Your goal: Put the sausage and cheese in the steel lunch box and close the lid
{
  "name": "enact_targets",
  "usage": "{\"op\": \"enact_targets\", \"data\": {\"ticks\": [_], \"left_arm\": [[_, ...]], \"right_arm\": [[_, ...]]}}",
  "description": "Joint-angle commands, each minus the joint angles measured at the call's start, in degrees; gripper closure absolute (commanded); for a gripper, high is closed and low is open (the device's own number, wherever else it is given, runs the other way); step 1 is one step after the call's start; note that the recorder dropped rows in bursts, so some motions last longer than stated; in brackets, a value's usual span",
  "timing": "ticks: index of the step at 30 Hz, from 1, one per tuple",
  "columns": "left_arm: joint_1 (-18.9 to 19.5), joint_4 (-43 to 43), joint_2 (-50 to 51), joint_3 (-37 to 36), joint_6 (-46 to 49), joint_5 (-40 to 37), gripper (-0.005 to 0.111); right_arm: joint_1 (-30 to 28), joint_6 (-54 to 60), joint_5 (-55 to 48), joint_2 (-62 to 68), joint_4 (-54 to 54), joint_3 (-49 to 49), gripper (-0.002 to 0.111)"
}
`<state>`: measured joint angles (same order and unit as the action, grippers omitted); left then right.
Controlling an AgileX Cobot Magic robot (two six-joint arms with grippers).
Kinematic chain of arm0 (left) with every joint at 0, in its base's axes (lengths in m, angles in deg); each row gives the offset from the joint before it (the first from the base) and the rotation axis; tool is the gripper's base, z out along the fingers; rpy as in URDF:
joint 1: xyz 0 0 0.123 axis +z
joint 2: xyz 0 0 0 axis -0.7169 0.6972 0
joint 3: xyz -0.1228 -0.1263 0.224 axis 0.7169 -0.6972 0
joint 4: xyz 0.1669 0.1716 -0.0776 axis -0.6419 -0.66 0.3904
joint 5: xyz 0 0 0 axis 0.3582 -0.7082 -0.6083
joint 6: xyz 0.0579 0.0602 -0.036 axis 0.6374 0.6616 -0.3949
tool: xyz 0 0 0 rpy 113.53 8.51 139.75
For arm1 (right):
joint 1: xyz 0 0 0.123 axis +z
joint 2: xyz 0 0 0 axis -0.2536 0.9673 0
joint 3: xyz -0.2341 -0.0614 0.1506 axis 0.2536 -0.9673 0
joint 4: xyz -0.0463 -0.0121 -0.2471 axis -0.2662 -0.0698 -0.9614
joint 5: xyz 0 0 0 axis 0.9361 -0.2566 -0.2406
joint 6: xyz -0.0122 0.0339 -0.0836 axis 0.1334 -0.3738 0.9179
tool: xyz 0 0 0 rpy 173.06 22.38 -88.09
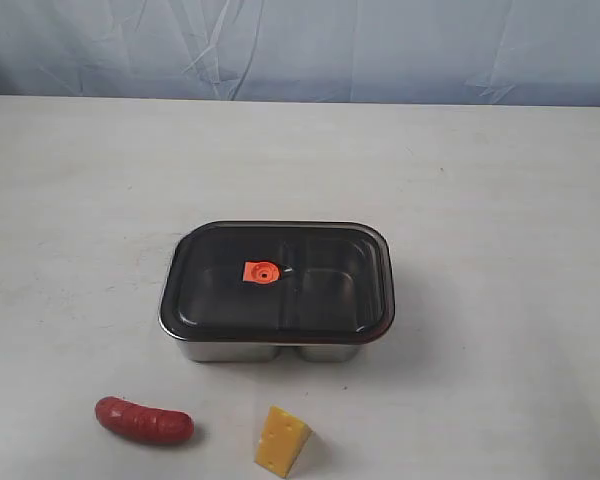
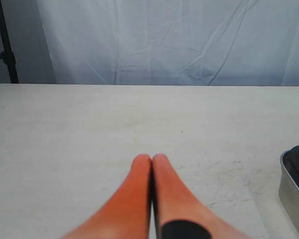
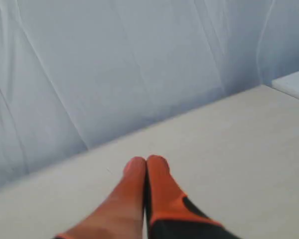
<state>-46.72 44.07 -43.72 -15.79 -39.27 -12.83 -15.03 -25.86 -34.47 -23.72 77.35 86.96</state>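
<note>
The steel lunch box (image 1: 270,350) sits mid-table with the dark translucent lid (image 1: 220,285) resting on it, an orange valve (image 1: 260,272) at its centre. In front of it lie the dark-red sausage (image 1: 144,421) at the left and the yellow cheese (image 1: 282,440) wedge near the front edge. Neither arm shows in the exterior view. My left gripper (image 2: 151,158) is shut with nothing held, above bare table; a corner of the lunch box (image 2: 295,191) shows at that view's edge. My right gripper (image 3: 145,162) is also shut and empty, over bare table.
A pale wrinkled cloth backdrop (image 1: 300,45) hangs behind the table's far edge. A dark stand pole (image 2: 4,45) rises at the backdrop's side in the left wrist view. A white surface's corner (image 3: 294,82) lies beyond the table in the right wrist view.
</note>
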Motion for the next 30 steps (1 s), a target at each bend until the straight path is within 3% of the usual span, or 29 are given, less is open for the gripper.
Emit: {"op": "enact_targets", "data": {"ticks": [1,5,11,19,22,24,26,29,30], "left_arm": [[-0.4,0.2,-0.3,-0.3,0.0,0.2,0.107],[-0.4,0.2,-0.3,-0.3,0.0,0.2,0.107],[-0.4,0.2,-0.3,-0.3,0.0,0.2,0.107],[-0.4,0.2,-0.3,-0.3,0.0,0.2,0.107],[-0.4,0.2,-0.3,-0.3,0.0,0.2,0.107],[-0.4,0.2,-0.3,-0.3,0.0,0.2,0.107],[-0.4,0.2,-0.3,-0.3,0.0,0.2,0.107],[-0.4,0.2,-0.3,-0.3,0.0,0.2,0.107],[-0.4,0.2,-0.3,-0.3,0.0,0.2,0.107]], "right_arm": [[-0.2,-1.3,9.1,-0.4,31.1,-0.1,0.109],[-0.2,-1.2,2.5,-0.4,39.8,-0.1,0.109],[-0.2,4.5,-6.7,4.0,33.9,11.4,0.109],[-0.2,13.9,-21.4,36.5,19.3,36.0,0.109],[-0.2,20.7,-28.4,50.0,21.6,43.4,0.109],[-0.2,30.4,-34.4,63.3,29.3,47.0,0.109],[-0.2,41.9,-40.0,74.5,41.0,47.6,0.099],[-0.2,58.1,-50.8,91.3,58.6,47.6,0.059],[-0.2,60.2,-52.9,94.3,60.9,47.6,0.053]]}}
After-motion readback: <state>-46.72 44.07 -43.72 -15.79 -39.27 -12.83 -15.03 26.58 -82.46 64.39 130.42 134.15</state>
